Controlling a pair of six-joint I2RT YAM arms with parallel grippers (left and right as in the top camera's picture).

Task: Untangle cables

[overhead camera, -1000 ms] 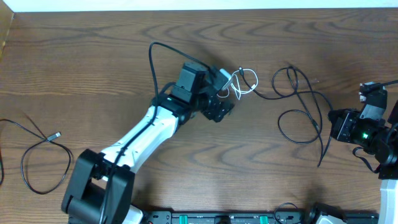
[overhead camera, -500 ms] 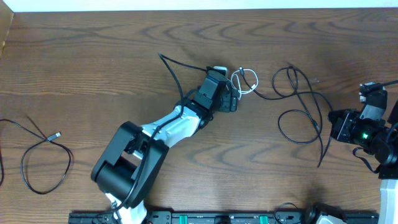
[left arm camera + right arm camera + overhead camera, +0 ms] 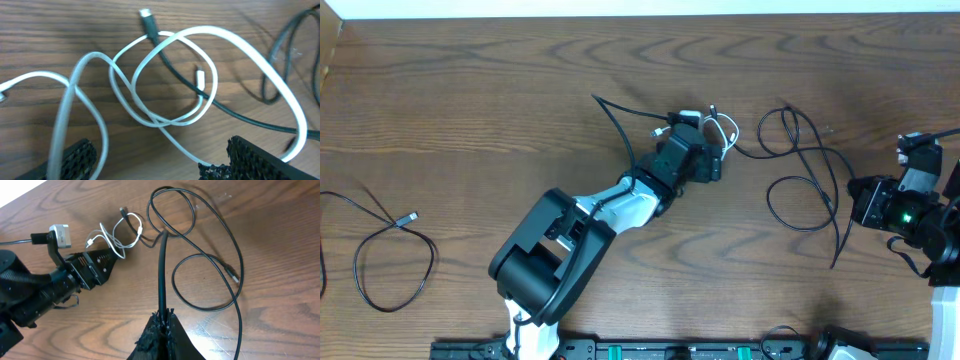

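Observation:
A short white cord (image 3: 724, 124) lies in loops at the table's middle. A thin black cable (image 3: 250, 120) with a small plug runs through one of the white cord's loops (image 3: 207, 28). That black cable spreads in large loops (image 3: 807, 160) to the right. My left gripper (image 3: 160, 155) is open and low over the white cord, and a strand of the cord passes between its fingers. It also shows in the overhead view (image 3: 712, 155). My right gripper (image 3: 162, 317) is shut on the black cable (image 3: 162, 270) near the loops' right side.
A separate black cable (image 3: 408, 216) lies looped at the far left of the table. The right arm (image 3: 908, 212) stands at the right edge. The arm bases are at the front edge.
My left arm has swung right and reached forward, so its gripper is now at the white cord. The white cord has shifted slightly. The right arm has not moved.

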